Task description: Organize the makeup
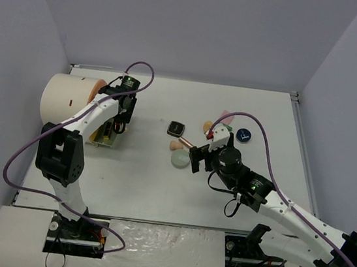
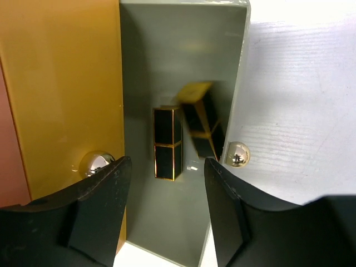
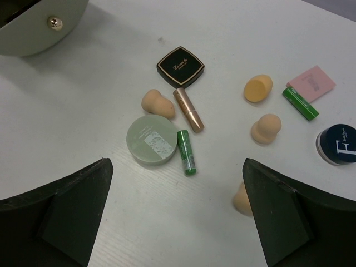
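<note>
Pale grey walls (image 1: 179, 28) close in a white worktop (image 1: 138, 187). At its far left stands a large cream cylinder (image 1: 64, 99), and the left arm reaches in beside it.

The left gripper (image 2: 167, 165) hangs with its jaws parted about halfway and nothing between them. Straight ahead of it lies a grey compartment (image 2: 183, 50) holding two black-and-gold lipsticks. One (image 2: 167, 143) lies straight, just beyond the gap in the jaws. The other (image 2: 203, 121) is tilted and its top leans toward the straight one. A gold-coloured panel (image 2: 61, 94) with a round metal knob (image 2: 95, 163) runs along the gripper's left.

The right gripper (image 3: 177, 162) is spread wide and empty above the loose makeup.

- **Just ahead of the gap:** a pale green disc (image 3: 152, 139) with a green tube (image 3: 187, 152) just beside it.
- **Farther ahead:** a peach sponge (image 3: 157, 103), a rose-gold tube (image 3: 188, 109) and a black square compact (image 3: 180, 67).
- **Toward the right finger:** two more sponges (image 3: 258, 89) (image 3: 265, 128), with a third (image 3: 242, 198) close by that finger.
- **Beyond the right finger:** a pink square pad (image 3: 311, 82), a second green tube (image 3: 300, 104) and a dark round compact (image 3: 338, 143).
</note>
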`<state>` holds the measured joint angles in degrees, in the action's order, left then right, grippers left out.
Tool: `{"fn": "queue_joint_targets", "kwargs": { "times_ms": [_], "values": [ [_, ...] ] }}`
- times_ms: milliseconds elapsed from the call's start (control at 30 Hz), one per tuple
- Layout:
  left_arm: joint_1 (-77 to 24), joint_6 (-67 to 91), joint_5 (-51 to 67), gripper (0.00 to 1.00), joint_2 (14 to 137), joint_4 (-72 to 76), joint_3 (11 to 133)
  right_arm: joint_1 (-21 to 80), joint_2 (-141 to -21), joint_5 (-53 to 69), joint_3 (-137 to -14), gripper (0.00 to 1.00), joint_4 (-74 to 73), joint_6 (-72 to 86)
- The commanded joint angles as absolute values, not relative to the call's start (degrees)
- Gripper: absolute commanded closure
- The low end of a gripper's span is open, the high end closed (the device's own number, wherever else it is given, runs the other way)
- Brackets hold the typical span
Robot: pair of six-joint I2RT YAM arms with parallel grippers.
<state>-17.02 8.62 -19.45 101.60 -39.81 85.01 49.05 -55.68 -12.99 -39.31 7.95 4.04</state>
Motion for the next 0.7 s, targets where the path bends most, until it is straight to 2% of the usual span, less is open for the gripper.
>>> {"fn": "queue_joint_targets", "kwargs": {
  "times_ms": [0,133,267,500,667],
  "values": [
    [-16.35,8.03,-20.92,0.44,99.69,-37.62,87.1,48.36,-55.23,-13.97,-40.2,0.0,9.23,5.81],
    [-16.51,8.42,-18.03,0.4,97.19,-37.28,87.1,46.63,-56.9,-13.64,-41.43,0.0,7.53,7.53],
    [-17.44,9.62,-9.91,0.34,92.64,-37.6,87.44,44.43,-60.45,-12.69,-43.18,0.04,5.32,8.33],
    [-20.12,12.64,-0.65,0.2,79.96,-37.88,84.66,40.01,-68.96,-8.63,-47.0,0.21,3.44,8.53],
    [-20.35,13.67,2.22,0.12,71.56,-36.68,78.04,39.0,-75.31,-5.83,-47.98,0.36,3.25,8.39]
  ]
}}
